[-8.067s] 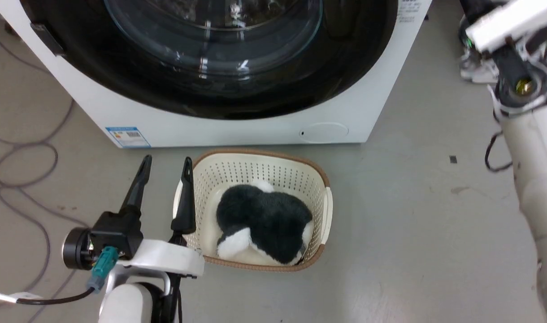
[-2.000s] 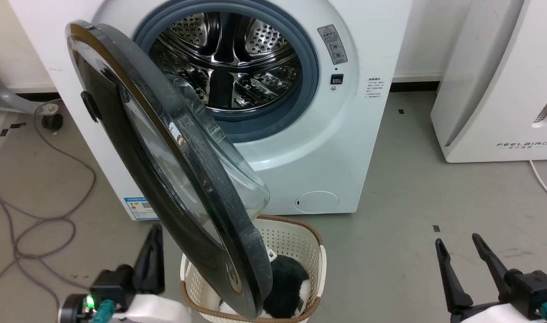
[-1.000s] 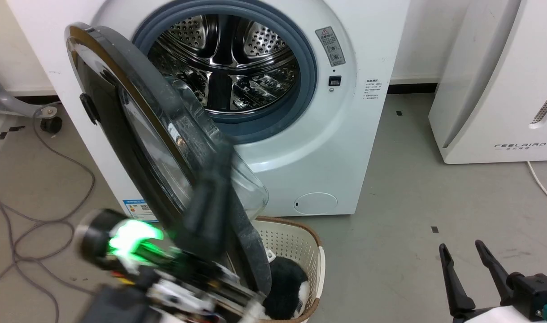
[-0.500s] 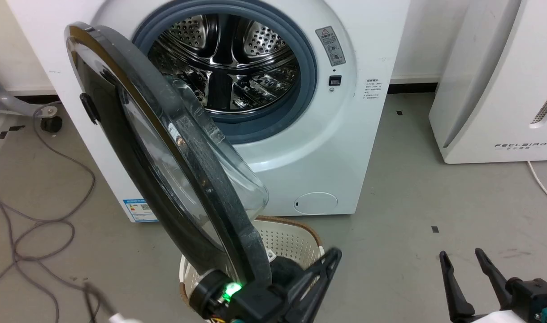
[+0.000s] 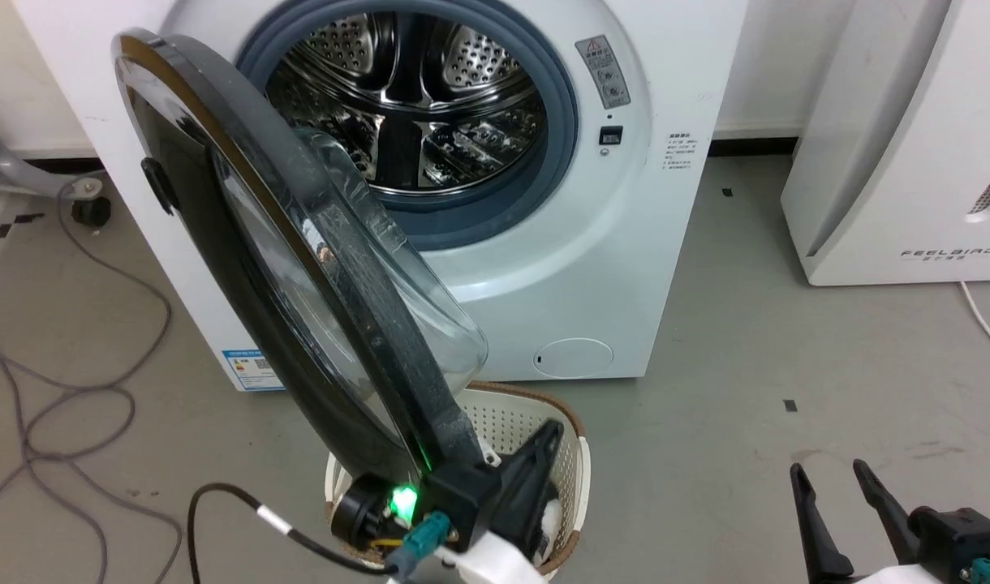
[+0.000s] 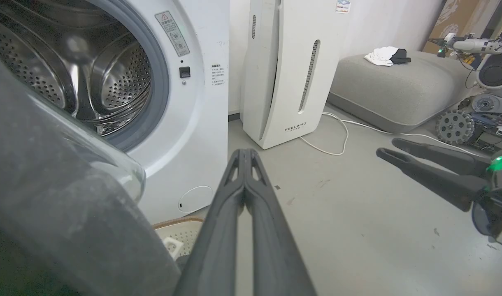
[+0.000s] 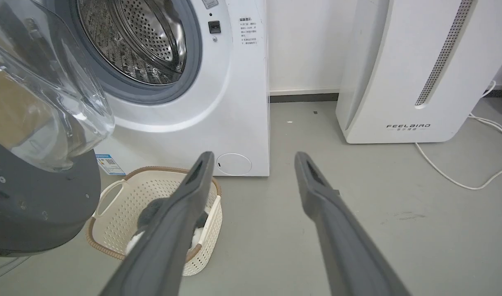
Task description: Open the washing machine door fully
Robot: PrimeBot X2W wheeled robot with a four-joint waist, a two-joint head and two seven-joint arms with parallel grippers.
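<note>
Fingers pressed together and empty, the left gripper point(image 6: 245, 158) has just swung to the inner side of the half-open large round glossy black washing machine door point(image 5: 300, 268) of the white boxy washing machine point(image 5: 625, 268), seemingly ready to push it outward. The right gripper point(image 5: 828, 478) keeps its fingers wide.

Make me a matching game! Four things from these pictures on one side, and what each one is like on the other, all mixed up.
Things:
1. washing machine door
2. left gripper
3. right gripper
4. basket

What it is like:
A. fingers spread apart
B. swung open, away from the drum
C. has a dark and white plush toy inside
D. fingers pressed together

Pairs: 1-B, 2-D, 3-A, 4-C
</note>
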